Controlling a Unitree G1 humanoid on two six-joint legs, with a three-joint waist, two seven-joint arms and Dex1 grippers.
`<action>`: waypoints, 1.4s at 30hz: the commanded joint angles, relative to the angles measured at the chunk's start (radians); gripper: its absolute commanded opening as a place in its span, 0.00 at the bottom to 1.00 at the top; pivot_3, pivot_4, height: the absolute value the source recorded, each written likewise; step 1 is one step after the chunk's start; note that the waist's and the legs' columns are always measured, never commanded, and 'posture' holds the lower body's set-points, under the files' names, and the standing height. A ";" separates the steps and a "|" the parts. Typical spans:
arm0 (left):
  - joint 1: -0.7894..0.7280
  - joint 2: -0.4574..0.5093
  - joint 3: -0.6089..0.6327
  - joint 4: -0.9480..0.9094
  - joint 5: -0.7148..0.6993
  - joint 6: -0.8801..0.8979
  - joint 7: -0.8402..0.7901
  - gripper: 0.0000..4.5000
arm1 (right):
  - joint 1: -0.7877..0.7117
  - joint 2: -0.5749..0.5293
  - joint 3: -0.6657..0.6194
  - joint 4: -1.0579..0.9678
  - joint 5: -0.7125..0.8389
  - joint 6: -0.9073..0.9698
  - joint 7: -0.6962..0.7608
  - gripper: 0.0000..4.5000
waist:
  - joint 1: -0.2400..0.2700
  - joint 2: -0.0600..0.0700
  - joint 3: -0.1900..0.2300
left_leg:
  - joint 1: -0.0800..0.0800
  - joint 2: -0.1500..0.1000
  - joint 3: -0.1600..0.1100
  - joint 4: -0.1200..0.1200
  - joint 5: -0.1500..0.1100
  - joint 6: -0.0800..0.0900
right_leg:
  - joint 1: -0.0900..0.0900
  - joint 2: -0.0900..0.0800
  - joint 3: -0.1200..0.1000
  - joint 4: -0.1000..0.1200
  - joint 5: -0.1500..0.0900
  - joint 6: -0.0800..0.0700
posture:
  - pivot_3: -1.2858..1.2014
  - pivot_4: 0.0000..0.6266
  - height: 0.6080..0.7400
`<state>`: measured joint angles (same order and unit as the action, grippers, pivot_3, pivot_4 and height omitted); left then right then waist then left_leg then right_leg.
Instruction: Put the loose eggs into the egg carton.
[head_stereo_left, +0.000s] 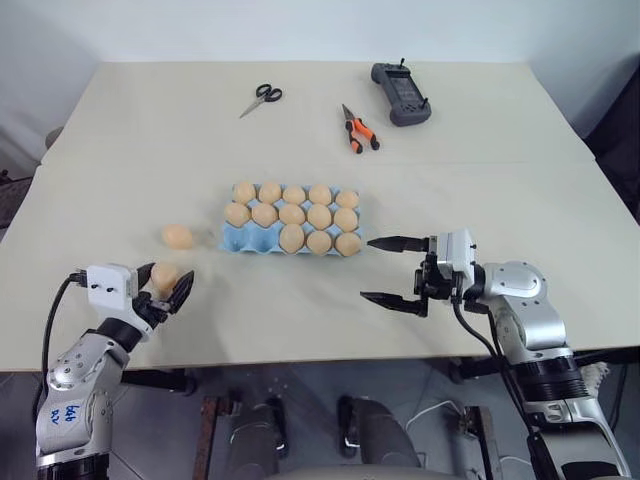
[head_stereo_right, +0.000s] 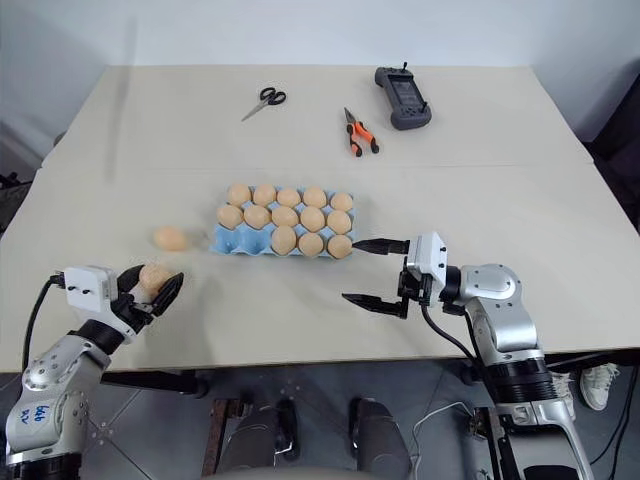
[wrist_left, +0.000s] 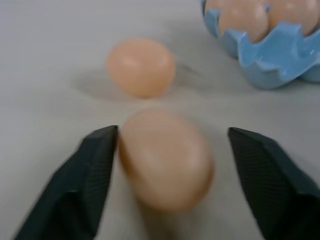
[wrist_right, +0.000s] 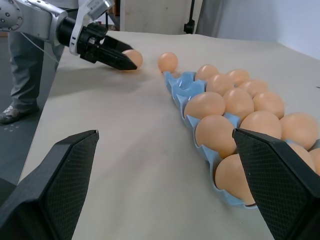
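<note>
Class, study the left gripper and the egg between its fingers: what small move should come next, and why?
Probably close the left gripper further. In the left wrist view one finger touches the egg, while a gap remains at the other, so lifting now could drop it.

You have the egg carton (head_stereo_left: 247, 240) near the middle of the table (head_stereo_left: 300, 310), with two cups free at its near left corner. Two loose eggs lie to its left: one egg (head_stereo_left: 177, 236) just beside that corner, the other egg (head_stereo_left: 164, 277) nearer you, between the left gripper (head_stereo_left: 167, 284) fingers. The right gripper (head_stereo_left: 392, 270) sits right of the carton. At the far side lie scissors (head_stereo_left: 261, 98), pliers (head_stereo_left: 358, 129) and a controller (head_stereo_left: 400, 93), left to right.
</note>
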<state>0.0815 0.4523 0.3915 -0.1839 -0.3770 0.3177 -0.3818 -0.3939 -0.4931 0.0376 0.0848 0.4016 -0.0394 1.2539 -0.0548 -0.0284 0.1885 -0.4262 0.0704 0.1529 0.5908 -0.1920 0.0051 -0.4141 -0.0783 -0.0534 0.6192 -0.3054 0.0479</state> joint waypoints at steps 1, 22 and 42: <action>-0.003 0.015 0.021 -0.015 0.003 -0.014 -0.001 0.50 | -0.011 0.009 0.001 -0.013 0.007 -0.010 -0.007 1.00 | 0.001 0.000 0.000 | 0.000 0.000 0.000 0.000 0.000 0.000 | 0.000 0.000 0.000 0.000 -0.001 -0.001 | 0.52 0.24 1.00; -0.587 0.045 -0.364 0.339 0.057 -0.099 -0.364 0.50 | 0.118 -0.062 -0.093 -0.171 -0.013 0.016 -0.202 1.00 | 0.022 0.001 0.000 | 0.001 -0.001 0.001 0.001 0.001 0.001 | 0.000 0.001 0.000 0.002 0.002 0.005 | 0.52 0.24 1.00; -0.189 0.161 0.026 0.170 -0.016 -0.259 -0.379 0.99 | 0.213 -0.090 -0.155 -0.107 0.006 -0.071 -0.168 1.00 | 0.023 0.001 0.000 | 0.002 0.000 0.000 0.004 0.001 0.001 | 0.001 0.000 0.000 0.007 0.000 0.004 | 0.52 0.24 1.00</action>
<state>-0.1325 0.6092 0.3533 0.0327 -0.3729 0.0990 -0.7829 -0.1809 -0.5736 -0.0874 -0.0260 0.3854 -0.0729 1.0711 -0.0315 -0.0279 0.1884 -0.4242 0.0708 0.1530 0.5952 -0.1912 0.0057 -0.4132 -0.0781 -0.0531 0.6257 -0.3059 0.0503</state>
